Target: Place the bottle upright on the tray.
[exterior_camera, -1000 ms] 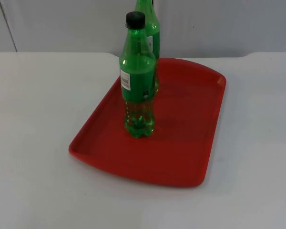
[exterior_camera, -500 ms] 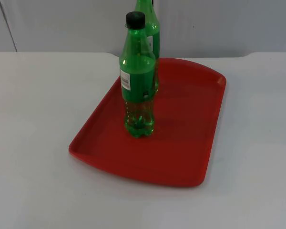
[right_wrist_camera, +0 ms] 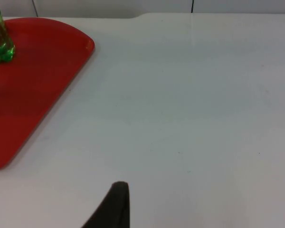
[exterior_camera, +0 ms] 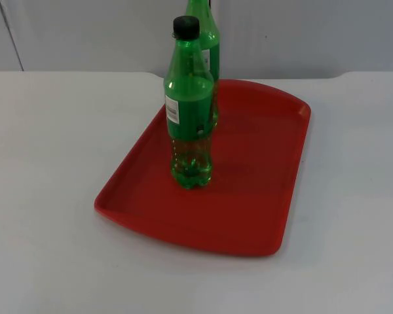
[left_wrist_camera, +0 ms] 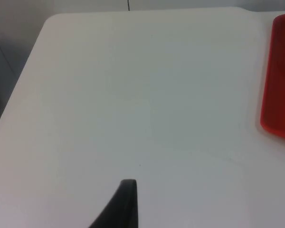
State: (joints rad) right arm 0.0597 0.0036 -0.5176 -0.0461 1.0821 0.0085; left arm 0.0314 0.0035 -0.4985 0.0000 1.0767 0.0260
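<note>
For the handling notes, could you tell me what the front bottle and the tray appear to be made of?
Front bottle: likely thin clear green plastic, glossy; light shows through its lobed base, and it carries a black screw cap and a paper-like label. Tray: probably moulded hard plastic, red with a smooth, slightly satin finish; its raised rim and rounded corners look like one piece.
</note>
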